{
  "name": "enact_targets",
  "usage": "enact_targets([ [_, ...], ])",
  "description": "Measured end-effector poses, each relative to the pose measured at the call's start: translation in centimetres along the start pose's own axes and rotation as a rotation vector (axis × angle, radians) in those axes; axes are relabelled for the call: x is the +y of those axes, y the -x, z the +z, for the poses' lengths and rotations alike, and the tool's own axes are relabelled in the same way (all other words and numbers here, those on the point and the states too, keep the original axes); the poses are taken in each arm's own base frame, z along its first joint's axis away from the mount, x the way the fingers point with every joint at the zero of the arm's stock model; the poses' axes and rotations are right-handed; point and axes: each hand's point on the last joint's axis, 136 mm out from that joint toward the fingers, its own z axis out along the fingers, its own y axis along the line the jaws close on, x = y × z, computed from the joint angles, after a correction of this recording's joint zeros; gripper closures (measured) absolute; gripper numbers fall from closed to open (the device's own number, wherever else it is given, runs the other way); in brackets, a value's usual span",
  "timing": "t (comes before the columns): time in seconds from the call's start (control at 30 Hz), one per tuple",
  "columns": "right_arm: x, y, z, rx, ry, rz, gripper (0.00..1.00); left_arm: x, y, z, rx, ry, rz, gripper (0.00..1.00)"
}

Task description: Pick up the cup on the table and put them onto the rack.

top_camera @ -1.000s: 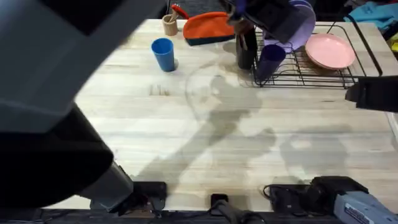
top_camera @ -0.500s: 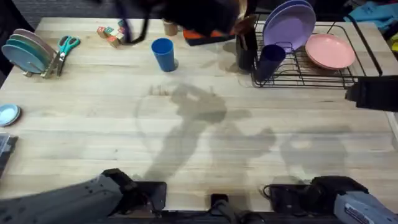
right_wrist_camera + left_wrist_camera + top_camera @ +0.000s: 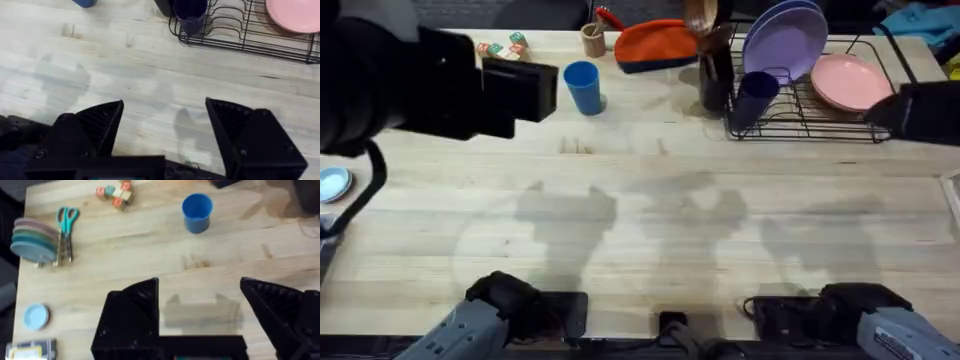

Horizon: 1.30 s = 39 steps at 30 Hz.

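Observation:
A bright blue cup (image 3: 582, 87) stands upright on the table at the back, left of centre, also seen in the left wrist view (image 3: 197, 212). A dark navy cup (image 3: 755, 97) stands inside the near left corner of the black wire rack (image 3: 820, 125), and the right wrist view shows it there too (image 3: 189, 12). My left gripper (image 3: 520, 90) hovers high, just left of the blue cup, open and holding nothing (image 3: 200, 295). My right gripper (image 3: 165, 112) is open above bare table in front of the rack (image 3: 240, 37).
The rack holds purple plates (image 3: 785, 40) and a pink plate (image 3: 850, 80). A black utensil holder (image 3: 715, 80), an orange pouch (image 3: 655, 45) and a small wooden cup (image 3: 593, 40) stand at the back. Scissors (image 3: 65, 225), pastel plates (image 3: 32, 240) and blocks (image 3: 115, 192) lie at the left.
My left arm has swung from the rack's left corner across the back of the table to the left, ending beside the blue cup. The right arm rose slightly.

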Motion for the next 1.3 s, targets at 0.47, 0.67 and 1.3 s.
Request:
enact_targets([
  [0.47,1.9,2.5,0.3,-0.086,0.076,-0.081,0.009,3.0,-1.7,1.0,0.097,0.086,-0.23,0.009],
  [0.67,1.9,2.6,0.7,-0.075,0.078,-0.08,0.009,2.6,-0.5,3.5,0.117,0.084,-0.239,0.009],
  [1.3,1.8,2.4,0.7,-0.066,0.078,-0.078,0.009,-0.1,1.9,14.3,0.213,0.023,-0.16,0.01],
])
